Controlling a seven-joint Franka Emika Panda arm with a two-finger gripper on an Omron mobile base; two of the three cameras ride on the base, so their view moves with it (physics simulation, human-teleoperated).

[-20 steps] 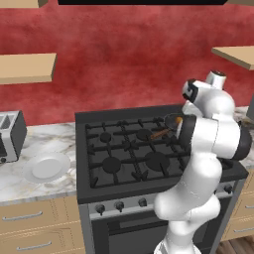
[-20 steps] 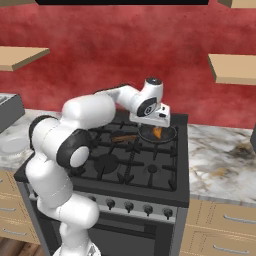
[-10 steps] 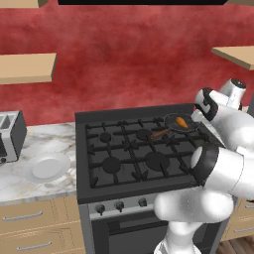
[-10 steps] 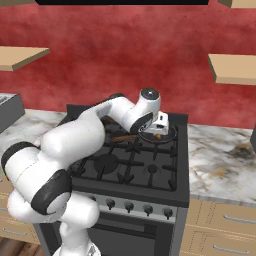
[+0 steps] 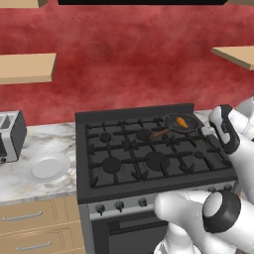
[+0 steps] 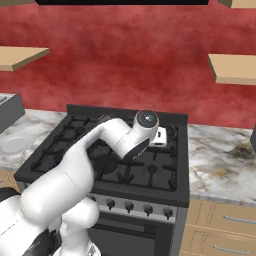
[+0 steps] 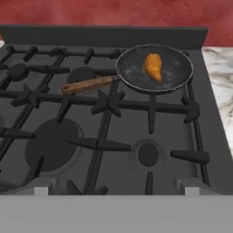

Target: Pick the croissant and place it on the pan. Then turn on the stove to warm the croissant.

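while the black gas stove (image 5: 149, 154) spans the marble counter (image 6: 220, 160), the white arm bends over its right side, and the gripper fingers cannot be made out, so whether they are open or closed cannot be told. the dark pan (image 7: 154, 68) sits on the back right burner, wooden handle (image 7: 86, 85) pointing left. the croissant (image 7: 153, 67) lies inside the pan. a white plate (image 5: 47, 167) and silver toaster (image 5: 10, 136) sit left of the stove.

Ahead of my jaws the stove (image 7: 113, 136) grates lie bare across the near burners. Farther ahead, slightly right, the pan (image 7: 154, 68) holding the croissant (image 7: 154, 67) blocks the back burner, its handle reaching left. Beyond it stands the raised back panel.
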